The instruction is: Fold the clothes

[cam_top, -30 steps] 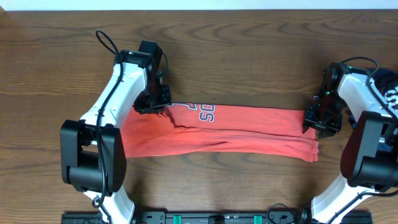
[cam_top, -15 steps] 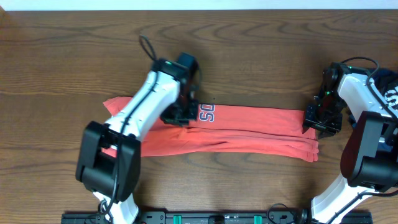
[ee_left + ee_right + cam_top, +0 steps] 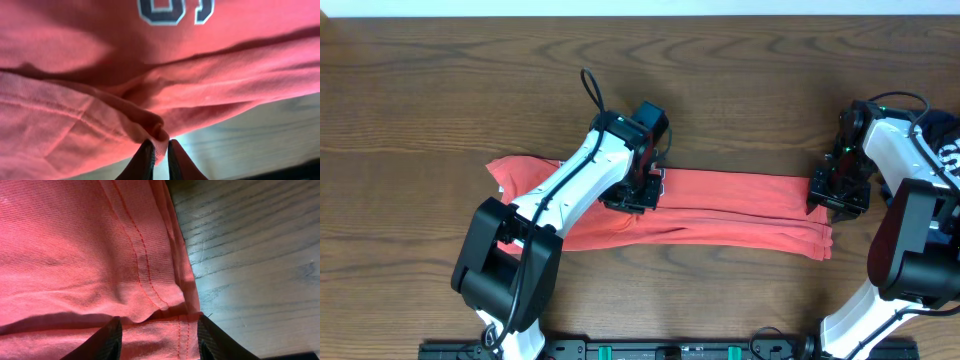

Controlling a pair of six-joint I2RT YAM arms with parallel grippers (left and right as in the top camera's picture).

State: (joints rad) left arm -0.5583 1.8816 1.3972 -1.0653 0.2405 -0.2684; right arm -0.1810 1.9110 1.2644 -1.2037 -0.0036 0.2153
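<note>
T-shirt (image 3: 740,208): long band on bench (image 3: 720,90), between both tools.
left tool (image 3: 159,146): clamped on fabric ridge, lettering (image 3: 175,11) ahead.
right tool (image 3: 159,326): apart, straddling hem (image 3: 142,255) (pinning, I judge).
Advice: carry fold low, straight toward right tool, edges matched.

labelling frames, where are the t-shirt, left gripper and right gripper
T-shirt (image 3: 740,205), overhead, middle of the folded band
left gripper (image 3: 159,145), left wrist, between its pinching fingertips
right gripper (image 3: 157,327), right wrist, between its spread fingertips

Lettering (image 3: 175,11) on T-shirt (image 3: 75,125): two dark-blue, pale-outlined block characters, cut by the left wrist view's top edge; not surely legible.
Other views: nothing readable.
</note>
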